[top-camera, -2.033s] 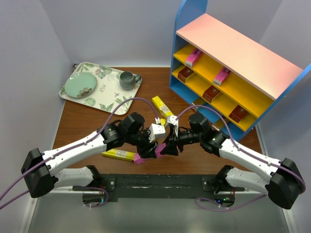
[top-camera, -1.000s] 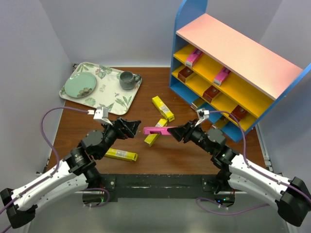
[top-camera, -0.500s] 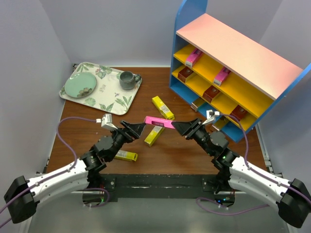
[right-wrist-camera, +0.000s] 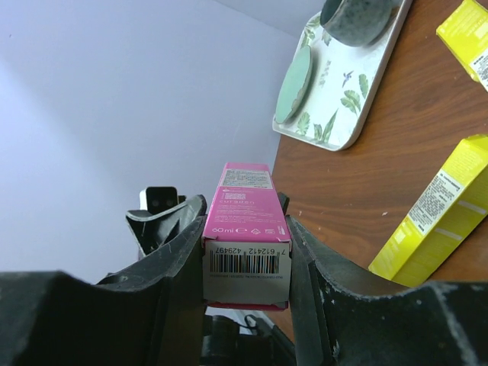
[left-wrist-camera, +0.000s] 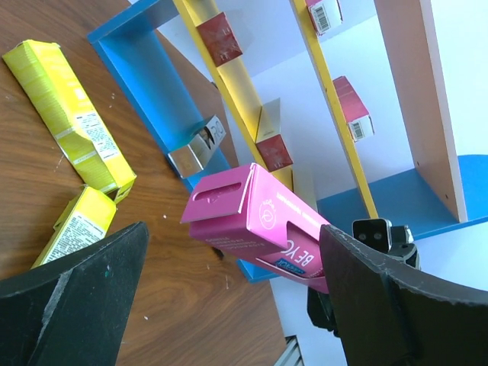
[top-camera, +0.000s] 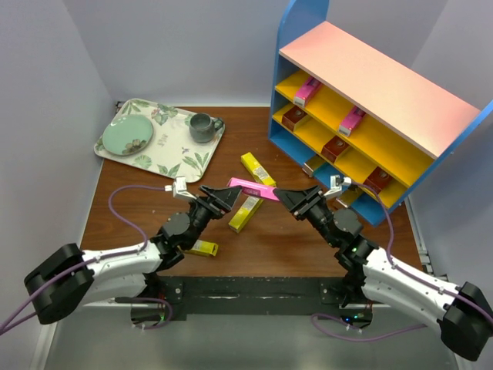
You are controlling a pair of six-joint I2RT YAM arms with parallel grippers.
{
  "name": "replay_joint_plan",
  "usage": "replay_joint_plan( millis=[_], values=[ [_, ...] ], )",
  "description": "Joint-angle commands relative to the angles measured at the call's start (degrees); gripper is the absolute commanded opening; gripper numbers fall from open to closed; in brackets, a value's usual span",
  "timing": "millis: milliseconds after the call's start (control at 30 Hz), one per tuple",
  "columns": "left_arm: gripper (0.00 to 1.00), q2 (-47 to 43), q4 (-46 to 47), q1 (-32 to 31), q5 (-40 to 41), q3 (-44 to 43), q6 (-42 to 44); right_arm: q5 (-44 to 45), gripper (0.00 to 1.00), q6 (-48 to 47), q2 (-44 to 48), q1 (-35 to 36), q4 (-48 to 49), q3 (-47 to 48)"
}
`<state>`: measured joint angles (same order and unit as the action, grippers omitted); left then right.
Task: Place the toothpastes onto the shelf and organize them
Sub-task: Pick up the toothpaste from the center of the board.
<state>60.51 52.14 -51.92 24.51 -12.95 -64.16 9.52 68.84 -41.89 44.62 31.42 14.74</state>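
A bright pink toothpaste carton [top-camera: 253, 189] hangs level above the table, with my right gripper [top-camera: 283, 199] shut on its right end. In the right wrist view the carton's barcode end [right-wrist-camera: 245, 259] sits pinched between both fingers of that gripper [right-wrist-camera: 239, 202]. My left gripper [top-camera: 222, 198] stands wide open around the carton's other end [left-wrist-camera: 255, 217], and neither finger of it [left-wrist-camera: 235, 231] touches the carton. Three yellow toothpastes lie on the table [top-camera: 258, 171] [top-camera: 245, 213] [top-camera: 192, 247]. The shelf [top-camera: 385, 77] at the back right holds pink [top-camera: 306, 91] and dark red [top-camera: 335, 148] cartons.
A floral tray [top-camera: 166, 158] at the back left carries a green plate [top-camera: 128, 137] and a grey cup [top-camera: 202, 127]. The shelf's blue side panel [top-camera: 296, 31] rises just right of the yellow cartons. Grey walls close in both sides.
The pink carton has risen and moved away from the table's front edge in the right gripper. The left arm has followed it, its jaws spreading wide open.
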Motion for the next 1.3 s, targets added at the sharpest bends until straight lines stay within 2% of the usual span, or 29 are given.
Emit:
replay_joint_plan(
  millis=[0, 100, 200, 400, 500, 600, 633, 800, 1067, 1100, 1200, 1267],
  values=[
    [0.99, 3.0, 11.6, -0.4, 2.9, -1.7, 0.9, 0.6, 0.0, 3.6, -0.1, 0.2, 5.6, 0.1],
    [0.96, 4.8, 16.0, -0.4, 3.8, -1.6, 2.2, -0.1, 0.0, 4.2, -0.6, 0.1, 5.9, 0.0],
    [0.91, 6.2, 16.6, -0.4, 4.2, -2.8, 2.8, -0.6, 0.0, 5.1, -1.2, 0.1, 7.1, -0.4],
    [0.74, 8.7, 19.2, -0.3, 3.6, -3.7, 2.9, -2.7, 0.0, 5.6, -3.5, 0.1, 8.8, -0.5],
    [0.67, 8.9, 19.8, -0.3, 3.9, -4.3, 2.8, -3.4, 0.02, 5.9, -4.8, 0.1, 10.1, -0.8],
    [0.56, 9.0, 20.5, -0.3, 4.4, -4.5, 2.9, -4.8, 0.06, 5.9, -6.0, 0.2, 10.6, -0.7],
    [0.5, 9.0, 20.6, -0.3, 5.0, -4.5, 2.9, -5.6, 0.09, 5.9, -6.3, 0.2, 10.5, -0.6],
    [0.37, 8.1, 22.4, -0.3, 6.6, -3.5, 2.7, -8.4, 0.22, 5.2, -7.8, 0.2, 8.5, -0.3],
    [0.14, 4.4, 20.6, -0.3, 9.6, -2.5, 4.2, -9.4, 0.56, 0.8, -7.2, 0.3, 3.0, 0.4],
    [0.13, 4.1, 20.1, -0.3, 9.7, -2.6, 4.3, -9.4, 0.59, -1.1, -6.8, 0.2, 2.0, 0.7],
    [0.08, 2.4, 18.2, -0.3, 9.9, -2.6, 4.6, -9.4, 0.78, -5.4, -5.1, 0.2, -2.2, 2.6],
    [0.05, 1.8, 15.9, -0.3, 10.1, -2.6, 4.2, -9.4, 0.82, -8.8, -4.3, 0.3, -5.7, 4.1]
  ],
)
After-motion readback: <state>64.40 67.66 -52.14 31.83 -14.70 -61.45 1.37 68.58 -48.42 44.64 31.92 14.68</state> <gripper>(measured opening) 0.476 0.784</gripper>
